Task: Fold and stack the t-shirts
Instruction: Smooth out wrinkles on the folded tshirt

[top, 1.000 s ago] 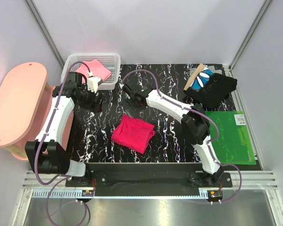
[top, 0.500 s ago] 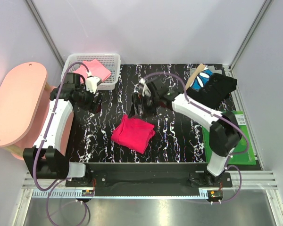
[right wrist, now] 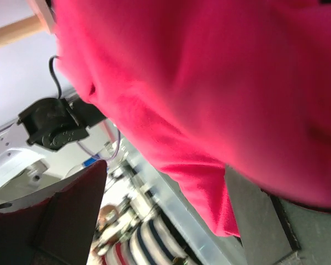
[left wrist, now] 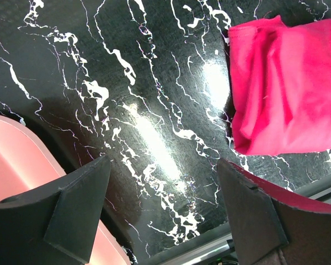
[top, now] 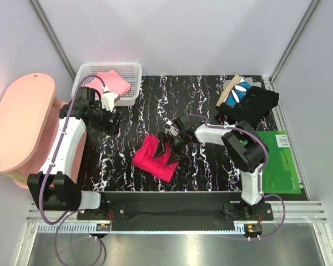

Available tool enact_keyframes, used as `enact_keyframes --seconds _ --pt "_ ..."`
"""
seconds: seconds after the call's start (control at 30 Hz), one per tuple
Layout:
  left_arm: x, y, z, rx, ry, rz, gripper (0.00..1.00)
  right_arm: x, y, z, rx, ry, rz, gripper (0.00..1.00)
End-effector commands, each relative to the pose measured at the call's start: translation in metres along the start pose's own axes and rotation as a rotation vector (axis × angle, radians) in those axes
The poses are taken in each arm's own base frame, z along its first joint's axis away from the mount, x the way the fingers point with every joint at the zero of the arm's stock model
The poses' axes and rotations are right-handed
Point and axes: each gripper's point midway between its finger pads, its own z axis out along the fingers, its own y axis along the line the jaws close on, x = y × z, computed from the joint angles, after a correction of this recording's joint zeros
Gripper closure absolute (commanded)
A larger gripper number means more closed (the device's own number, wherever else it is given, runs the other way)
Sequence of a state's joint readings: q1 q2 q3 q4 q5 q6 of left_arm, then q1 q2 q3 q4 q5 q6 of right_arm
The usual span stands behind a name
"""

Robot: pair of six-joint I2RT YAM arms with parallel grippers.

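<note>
— What's changed since a second ago?

— My right gripper (top: 167,146) was up over the far middle of the table (top: 211,172), close to the far edge of the crimson t-shirt. I've swung it toward me, and it now sits at the right edge of the crimson t-shirt (top: 149,159). The shirt itself lies where it did, in a folded heap near the front centre of the table. The left gripper (top: 112,119) has hardly moved and hangs over the table's left side, near the basket.

— Fingers?

— The right fingers (right wrist: 71,215) are spread wide and red cloth fills the wrist view between them; I can't tell whether they touch it. The left fingers (left wrist: 71,215) are also wide apart, with only bare tabletop between them and the shirt (left wrist: 287,94) off to one side.

— Containers?

— The white mesh basket (top: 134,69) at the far left holds one folded pink shirt (top: 111,82), same as before. A black shirt (top: 258,102) and a blue-and-white shirt (top: 240,91) are piled at the far right corner, behind the green mat (top: 277,166).
</note>
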State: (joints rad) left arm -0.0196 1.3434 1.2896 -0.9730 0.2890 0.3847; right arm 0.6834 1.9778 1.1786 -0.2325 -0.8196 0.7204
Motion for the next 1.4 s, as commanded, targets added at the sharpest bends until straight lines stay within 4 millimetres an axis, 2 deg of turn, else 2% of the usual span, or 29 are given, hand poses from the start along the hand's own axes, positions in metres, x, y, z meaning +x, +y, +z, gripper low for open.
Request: enact_keyframes --seconds 0.0,0.1,0.2,0.37,0.47,0.57,0.67,0.7,0.87,0.9,0.97,1.0,1.07,1.13,1.17,1.27,1.3,1.37 --pt "-0.005 0.000 -0.004 -0.006 -0.029 0.007 0.17 0.015 -0.057 0.005 0.166 0.037 0.054 0.05" --pt "-0.006 0.001 -0.003 -0.003 -0.030 0.008 0.17 0.017 -0.062 -0.007 0.246 0.027 0.027 0.03" --pt "-0.008 0.000 -0.003 0.003 -0.033 0.005 0.17 0.011 -0.038 -0.020 0.233 0.014 -0.027 0.02" --pt "-0.008 -0.001 -0.003 0.007 -0.034 0.001 0.17 -0.013 0.052 -0.053 0.098 -0.088 -0.160 0.02" --pt "-0.008 -0.001 -0.004 0.004 -0.039 -0.002 0.17 -0.015 0.082 -0.053 0.031 -0.095 -0.197 0.02" --pt "-0.009 0.000 -0.005 -0.002 -0.042 -0.008 0.17 -0.008 0.090 -0.037 -0.015 -0.050 -0.201 0.02" --pt "-0.010 0.001 -0.006 -0.009 -0.048 -0.010 0.17 -0.002 0.088 -0.015 -0.032 -0.001 -0.201 0.03" --pt "-0.011 0.002 -0.007 -0.010 -0.052 -0.014 0.17 0.000 0.081 -0.003 -0.029 0.026 -0.189 0.03" --pt "-0.013 0.003 -0.007 -0.004 -0.059 -0.023 0.17 0.001 0.078 0.027 -0.084 0.107 -0.186 0.03" --pt "-0.013 0.002 -0.007 0.000 -0.059 -0.024 0.17 -0.001 0.068 0.037 -0.077 0.129 -0.165 0.04" --pt "-0.013 0.001 -0.007 0.003 -0.060 -0.024 0.17 -0.004 0.060 0.047 -0.079 0.150 -0.160 0.04" --pt "-0.013 0.002 -0.007 0.000 -0.059 -0.024 0.17 -0.005 0.042 0.060 -0.056 0.170 -0.130 0.04" --pt "-0.013 0.002 -0.009 -0.003 -0.062 -0.022 0.17 -0.006 0.019 0.073 -0.021 0.185 -0.100 0.06" --pt "-0.012 0.002 -0.009 -0.005 -0.060 -0.016 0.17 -0.006 0.016 0.074 -0.011 0.184 -0.093 0.08" --pt "-0.011 0.002 -0.010 -0.009 -0.058 -0.015 0.17 -0.006 0.020 0.071 -0.011 0.179 -0.096 0.08" --pt "-0.008 0.004 -0.010 -0.021 -0.051 -0.008 0.17 -0.009 0.063 0.046 -0.061 0.120 -0.171 0.05" --pt "-0.008 0.005 -0.010 -0.022 -0.049 -0.006 0.17 -0.008 0.083 0.033 -0.090 0.101 -0.205 0.05" --pt "-0.008 0.005 -0.010 -0.023 -0.049 -0.007 0.17 -0.006 0.107 0.025 -0.123 0.091 -0.234 0.05"
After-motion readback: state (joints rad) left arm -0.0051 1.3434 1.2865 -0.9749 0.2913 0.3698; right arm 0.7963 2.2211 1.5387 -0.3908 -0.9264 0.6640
